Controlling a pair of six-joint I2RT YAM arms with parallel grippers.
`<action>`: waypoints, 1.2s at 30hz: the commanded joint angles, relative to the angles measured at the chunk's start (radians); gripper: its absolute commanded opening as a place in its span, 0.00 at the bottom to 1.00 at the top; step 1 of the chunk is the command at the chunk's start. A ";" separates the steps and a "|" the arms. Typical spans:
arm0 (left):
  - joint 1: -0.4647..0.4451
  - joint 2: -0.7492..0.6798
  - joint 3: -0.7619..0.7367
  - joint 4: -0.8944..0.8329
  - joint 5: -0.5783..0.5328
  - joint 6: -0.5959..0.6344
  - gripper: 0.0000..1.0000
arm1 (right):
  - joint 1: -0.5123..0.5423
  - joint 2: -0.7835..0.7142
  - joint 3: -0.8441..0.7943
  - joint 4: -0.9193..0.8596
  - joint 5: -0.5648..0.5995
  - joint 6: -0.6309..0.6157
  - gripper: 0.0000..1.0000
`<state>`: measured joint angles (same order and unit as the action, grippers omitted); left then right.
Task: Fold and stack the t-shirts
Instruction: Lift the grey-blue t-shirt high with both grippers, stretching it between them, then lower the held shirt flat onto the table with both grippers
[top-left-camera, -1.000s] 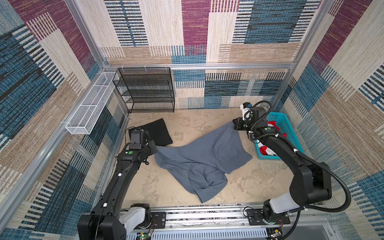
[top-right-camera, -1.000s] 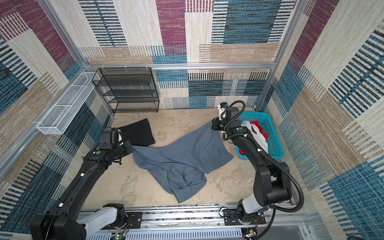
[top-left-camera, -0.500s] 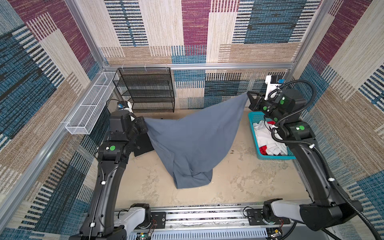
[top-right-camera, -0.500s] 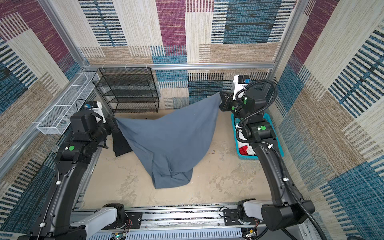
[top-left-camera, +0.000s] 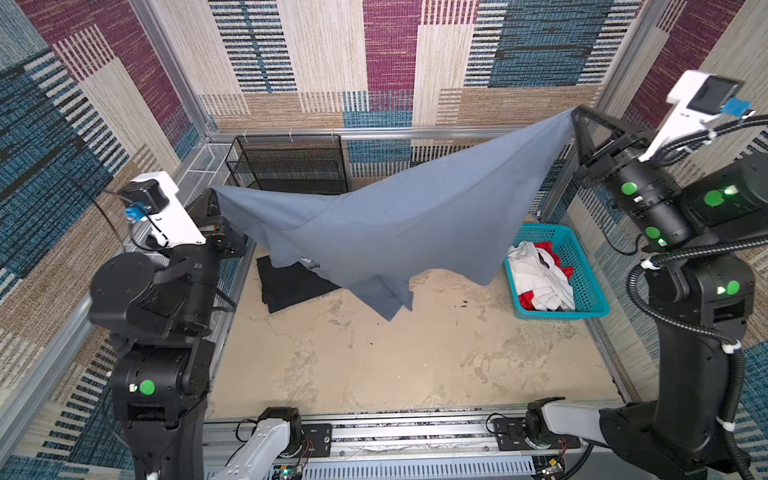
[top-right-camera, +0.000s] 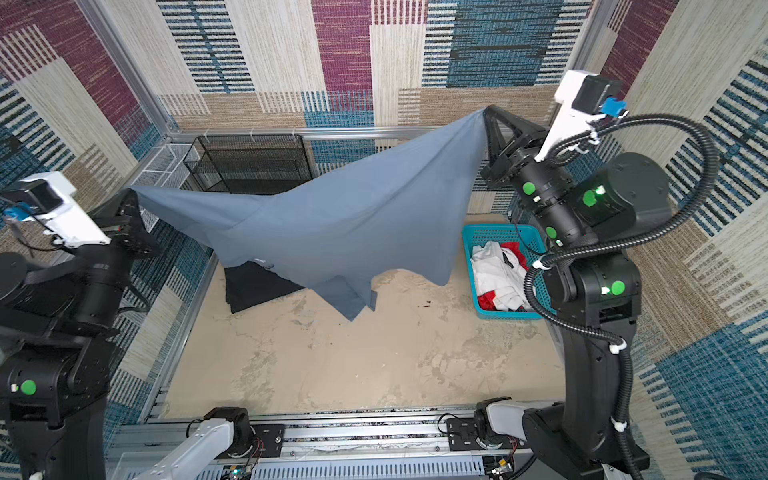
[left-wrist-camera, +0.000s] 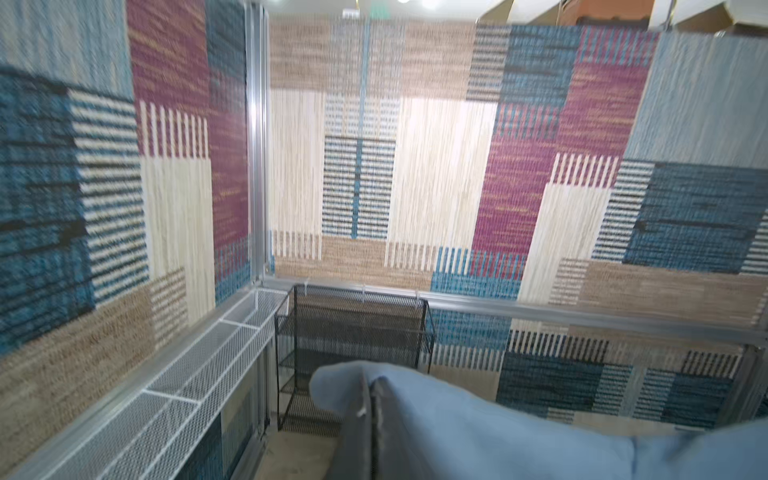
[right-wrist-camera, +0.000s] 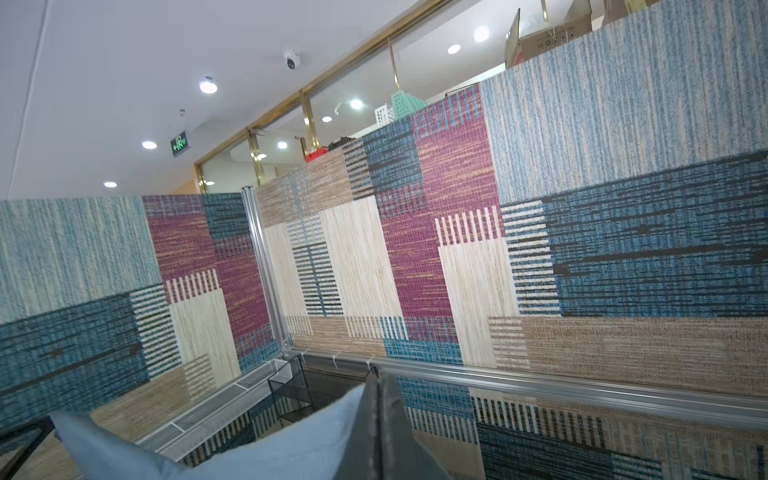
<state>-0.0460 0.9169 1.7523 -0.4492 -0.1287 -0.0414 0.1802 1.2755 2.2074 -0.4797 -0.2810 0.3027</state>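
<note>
In both top views, the blue-grey shirt (top-left-camera: 395, 232) is hanging in the air over the tabletop (top-left-camera: 374, 353), stretched between two tools. The left tool (top-left-camera: 214, 199) is pinching one corner at 9 o'clock. The right tool (top-left-camera: 575, 112) is pinching another corner at 2 o'clock, and it is sitting higher up. The lowest tip of the shirt is dangling near the middle. The black shirt (top-left-camera: 286, 286) is lying flat at 9 o'clock, partly under the hanging one. The white shirt (top-left-camera: 536, 278) and red shirt (top-left-camera: 557, 254) are lying in the basket (top-left-camera: 565, 311) at 3 o'clock.

In the left wrist view, the left tool is squeezing shut on a bunch of blue-grey cloth. In the right wrist view, the right tool is doing the same.

I think the job now is spreading this shirt out flat. Both pinches should be staying tight, the high side coming level, and the low tip landing first on bare tabletop, away from the black shirt and basket.

The left arm (top-left-camera: 166, 291) is bending at its elbow and reaching toward 12 o'clock. The right arm (top-left-camera: 685, 291) is standing tall and reaching toward 11 o'clock.
</note>
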 joint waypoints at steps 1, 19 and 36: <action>0.002 -0.007 0.055 0.096 -0.026 0.059 0.00 | 0.001 -0.018 0.064 -0.031 -0.010 0.014 0.00; -0.049 0.232 0.354 0.136 -0.190 0.102 0.00 | 0.001 -0.011 0.042 -0.085 0.174 -0.014 0.00; -0.051 0.385 -0.657 0.816 -0.083 -0.112 0.00 | 0.000 -0.078 -1.117 0.445 0.341 -0.034 0.00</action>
<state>-0.0940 1.3087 1.2278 0.0689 -0.2478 -0.0628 0.1791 1.1820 1.1748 -0.2356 0.0322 0.2588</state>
